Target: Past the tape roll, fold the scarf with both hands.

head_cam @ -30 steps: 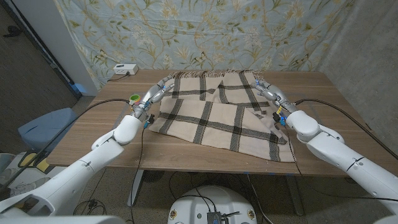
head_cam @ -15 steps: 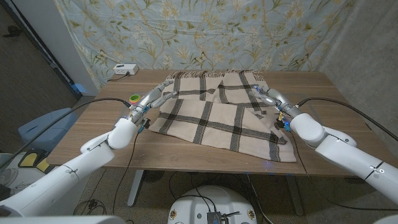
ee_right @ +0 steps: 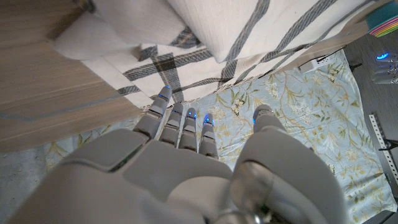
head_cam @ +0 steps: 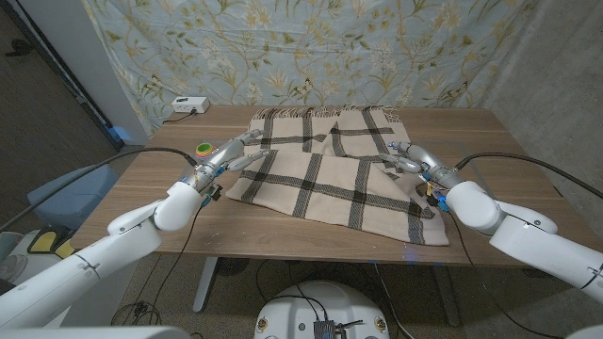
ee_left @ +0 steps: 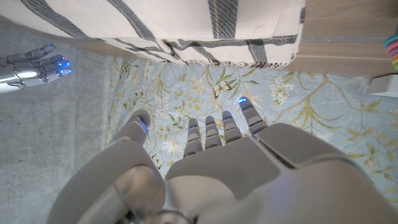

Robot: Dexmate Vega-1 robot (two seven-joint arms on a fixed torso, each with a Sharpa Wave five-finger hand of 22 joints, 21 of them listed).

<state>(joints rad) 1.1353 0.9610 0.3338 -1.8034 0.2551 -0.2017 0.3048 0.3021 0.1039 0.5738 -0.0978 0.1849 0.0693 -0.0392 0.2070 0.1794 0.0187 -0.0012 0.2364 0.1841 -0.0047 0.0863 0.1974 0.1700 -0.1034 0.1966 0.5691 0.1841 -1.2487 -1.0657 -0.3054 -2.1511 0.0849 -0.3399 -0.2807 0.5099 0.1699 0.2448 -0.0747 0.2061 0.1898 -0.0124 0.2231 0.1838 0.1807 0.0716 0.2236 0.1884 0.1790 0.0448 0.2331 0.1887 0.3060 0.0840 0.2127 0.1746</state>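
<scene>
A beige scarf (head_cam: 320,174) with dark plaid stripes lies spread across the middle of the table, partly doubled over at the near side. The green and yellow tape roll (head_cam: 203,148) sits just left of it. My left hand (head_cam: 232,153) hovers by the scarf's left edge, between the roll and the cloth, fingers straight and holding nothing. My right hand (head_cam: 413,156) is over the scarf's right edge, also empty with fingers extended. In the left wrist view my left hand (ee_left: 211,143) points toward the scarf's fringe (ee_left: 186,25). In the right wrist view my right hand (ee_right: 186,137) faces the cloth (ee_right: 217,37).
A white box (head_cam: 191,104) stands at the table's far left corner. A floral curtain (head_cam: 311,47) hangs behind the table. Bare wood (head_cam: 141,202) shows at the front left and along the near edge.
Both hands have drawn back from the scarf's far corners toward me along its sides. The scarf lies as it did.
</scene>
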